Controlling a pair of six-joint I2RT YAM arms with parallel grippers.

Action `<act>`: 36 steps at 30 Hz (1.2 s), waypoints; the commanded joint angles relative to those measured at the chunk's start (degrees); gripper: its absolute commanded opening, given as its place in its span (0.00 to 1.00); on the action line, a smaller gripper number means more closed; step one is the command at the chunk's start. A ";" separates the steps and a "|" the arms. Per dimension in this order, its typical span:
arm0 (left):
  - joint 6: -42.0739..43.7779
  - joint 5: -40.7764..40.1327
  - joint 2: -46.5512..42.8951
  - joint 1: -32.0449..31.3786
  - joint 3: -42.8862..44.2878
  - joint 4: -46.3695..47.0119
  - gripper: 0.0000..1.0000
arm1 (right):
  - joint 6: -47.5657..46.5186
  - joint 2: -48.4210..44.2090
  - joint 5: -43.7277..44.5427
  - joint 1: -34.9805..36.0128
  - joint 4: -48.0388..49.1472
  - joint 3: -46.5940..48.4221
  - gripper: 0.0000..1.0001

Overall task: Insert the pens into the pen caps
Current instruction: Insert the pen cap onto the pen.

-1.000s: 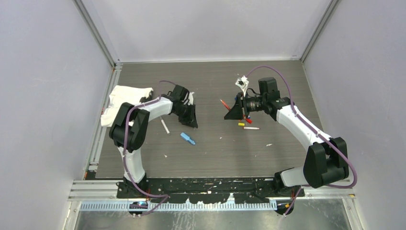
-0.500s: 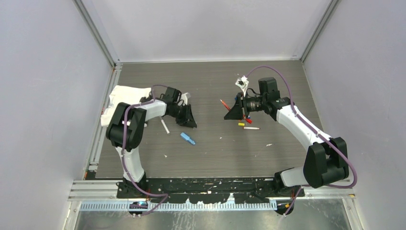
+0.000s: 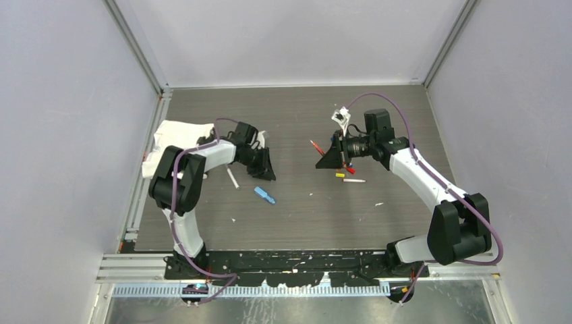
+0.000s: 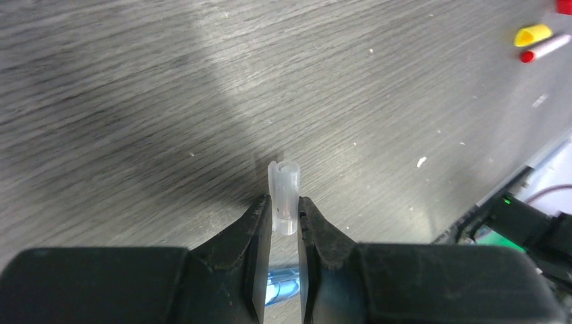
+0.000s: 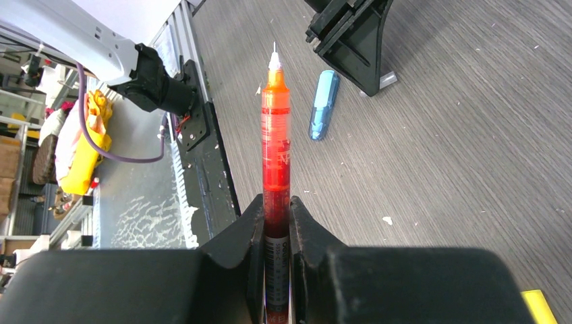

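1. Mating step: left tool [image 4: 283, 202] pinches a clear pen cap [image 4: 282, 177], mouth outward, toward the worktop's [image 3: 303, 223] 1 o'clock.
2. Right tool [image 5: 276, 206] clamps a red pen [image 5: 275, 135], nib forward, toward 11 o'clock.
3. Next, likely: line nib up with cap mouth, then push together.

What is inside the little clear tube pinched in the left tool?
The clear pen cap shows an open mouth with a smaller inner ring and no pen in it. Its lower part is hidden between the fingers of the left tool.
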 commanded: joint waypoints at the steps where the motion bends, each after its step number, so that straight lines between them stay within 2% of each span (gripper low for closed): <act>1: 2.82 -21.14 1.66 -3.68 -0.04 -11.21 0.22 | 0.13 -1.09 -1.61 -0.30 1.63 1.26 0.01; 8: 2.08 -35.62 4.28 -10.69 5.58 -17.33 0.23 | 0.19 -1.37 -1.76 -0.31 1.63 1.26 0.01; 16: 2.38 -46.39 9.10 -15.53 9.82 -22.61 0.30 | 0.16 -1.68 -1.96 -0.30 1.61 1.26 0.01; 25: 3.61 -49.17 12.73 -16.16 12.77 -24.19 0.31 | 0.21 -1.68 -2.05 -0.33 1.58 1.26 0.01; 36: 4.90 -47.76 17.12 -16.19 14.96 -24.46 0.29 | 0.16 -1.68 -2.22 -0.39 1.62 1.32 0.01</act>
